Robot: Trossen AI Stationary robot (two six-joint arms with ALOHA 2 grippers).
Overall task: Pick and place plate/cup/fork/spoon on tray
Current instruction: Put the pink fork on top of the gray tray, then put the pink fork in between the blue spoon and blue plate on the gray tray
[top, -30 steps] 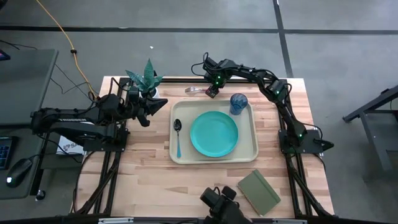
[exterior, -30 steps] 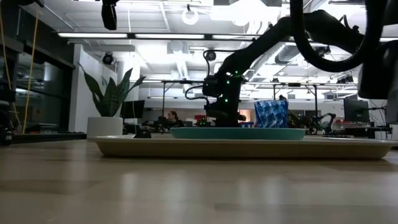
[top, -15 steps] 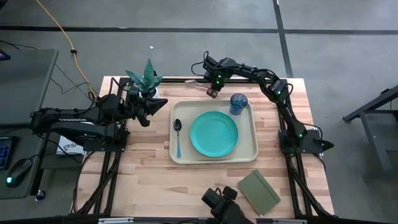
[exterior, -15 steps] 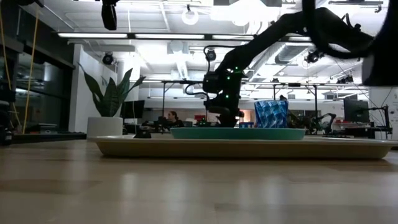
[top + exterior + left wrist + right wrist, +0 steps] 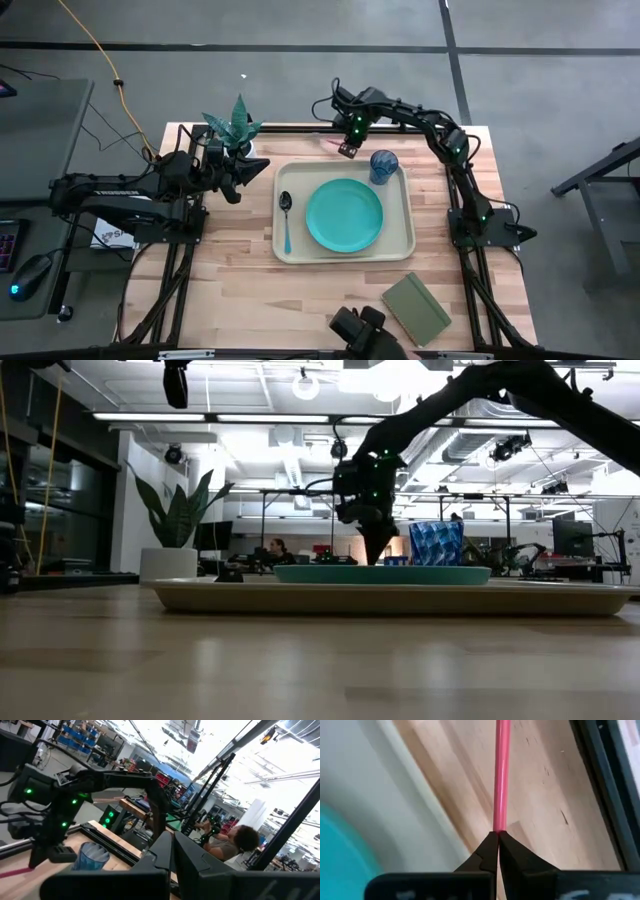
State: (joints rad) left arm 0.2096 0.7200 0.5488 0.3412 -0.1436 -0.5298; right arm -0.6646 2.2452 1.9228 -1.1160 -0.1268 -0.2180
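Note:
The pale tray (image 5: 345, 250) holds the turquoise plate (image 5: 345, 215), the blue cup (image 5: 383, 165) at its far right corner and the blue-handled spoon (image 5: 286, 222) at its left. My right gripper (image 5: 346, 148) hovers just beyond the tray's far rim, shut on the pink-handled fork (image 5: 501, 775); the fork's head is outside the right wrist view. My left gripper (image 5: 246, 176) waits shut at the table's far left, beside a potted plant (image 5: 236, 125). My right gripper pinches the fork's pink handle (image 5: 499, 826) between its two fingertips (image 5: 487, 847). The fingers come from above, pointing almost straight down. The handle runs straight out from the fingertips over the wood beside the tray's rim. Whether the head is clear of the table, I cannot tell.
A dark green notebook (image 5: 415, 308) lies near the front edge, right of centre. Bare wood shows in front of the tray (image 5: 250, 290) and to its left. The plant's white pot (image 5: 168, 564) stands at the far left corner.
My right gripper has shut on the fork's handle behind the tray and risen a little, shifting slightly toward the table's right edge. The fork has gone with it from where it lay on the wood.

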